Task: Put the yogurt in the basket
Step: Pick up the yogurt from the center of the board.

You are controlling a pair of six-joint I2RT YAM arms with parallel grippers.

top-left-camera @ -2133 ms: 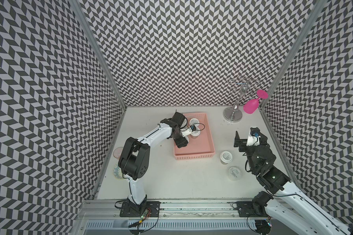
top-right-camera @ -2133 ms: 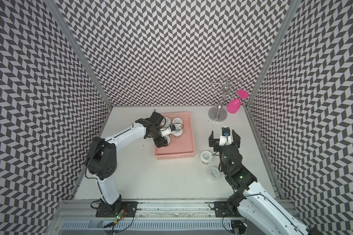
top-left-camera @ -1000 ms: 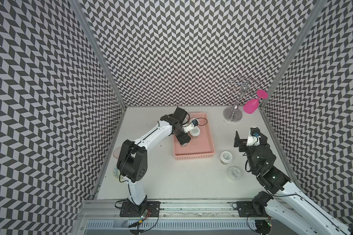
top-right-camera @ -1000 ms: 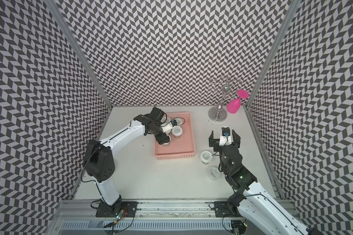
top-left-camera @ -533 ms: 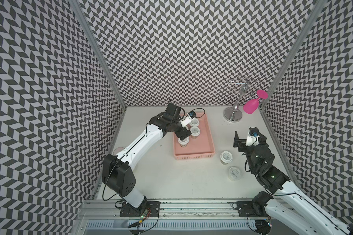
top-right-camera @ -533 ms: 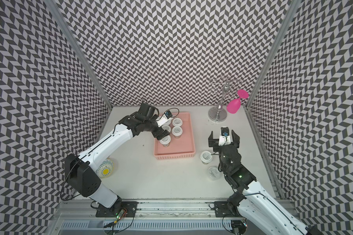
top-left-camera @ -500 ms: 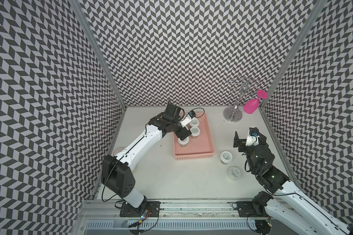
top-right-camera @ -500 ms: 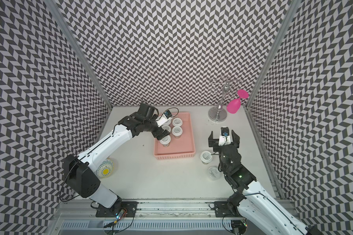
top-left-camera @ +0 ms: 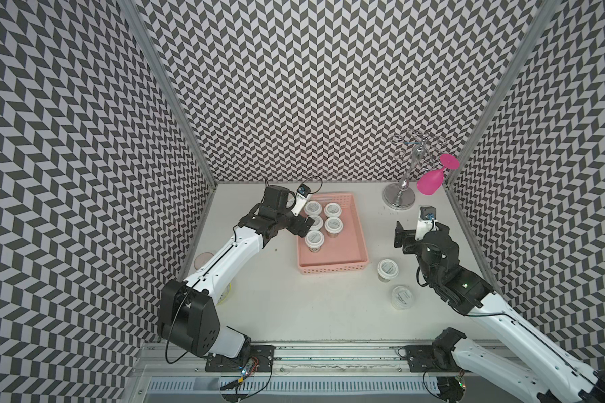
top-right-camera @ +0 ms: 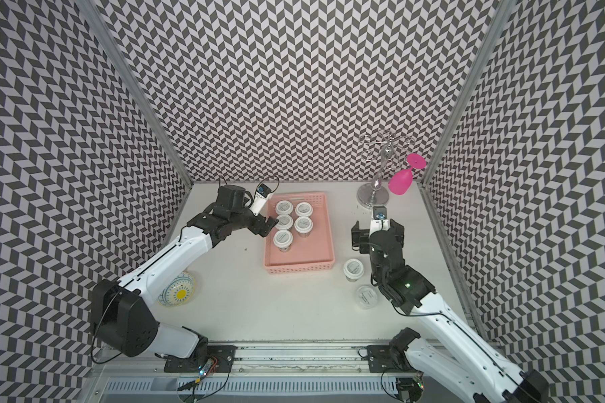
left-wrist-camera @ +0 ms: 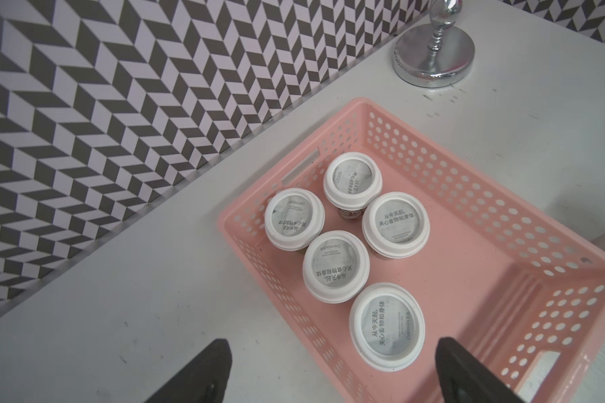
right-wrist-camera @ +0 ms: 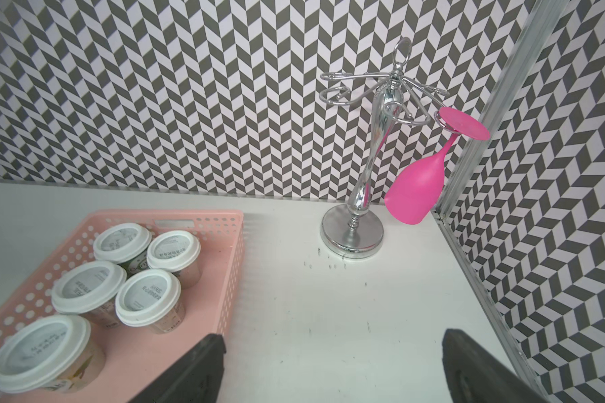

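Yogurt tubs, five by my count, stand in the basket. My left claw hangs wide open and empty over its left wall, the nearest tub just ahead, untouched. Two more tubs sit on the table right of the basket, near my right claw, which is also spread wide, holding nothing.

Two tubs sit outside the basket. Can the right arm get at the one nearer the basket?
Probably yes: that tub stands upright on the table beside the right arm, nothing over it; the open, empty right tool would only need to draw back and dip.
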